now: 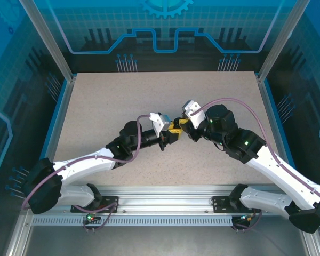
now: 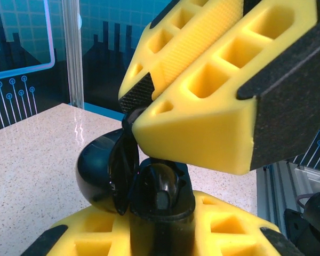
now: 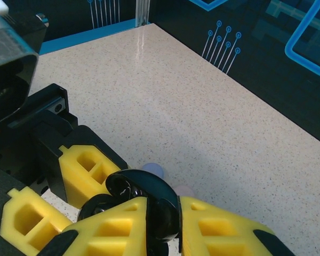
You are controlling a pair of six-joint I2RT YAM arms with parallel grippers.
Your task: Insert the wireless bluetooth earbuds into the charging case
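A glossy black charging case [image 2: 159,213] stands upright between the yellow fingers of my left gripper [image 2: 160,234], which is shut on its body. Its round lid [image 2: 98,170] hangs open to the left. A black earbud [image 2: 161,184] sits in the case's well. My right gripper [image 3: 162,224] comes down from above with its fingertips shut on the lid's [image 3: 144,189] upper edge. Over the middle of the table the left gripper [image 1: 168,137] and the right gripper [image 1: 182,124] meet.
On the speckled table just beyond the case lie a small lavender rounded thing [image 3: 153,170] and a pale pink one [image 3: 184,190], both partly hidden. The left gripper's yellow fingers [image 3: 80,168] crowd the near left. Blue walls and metal posts ring the table [image 1: 96,106].
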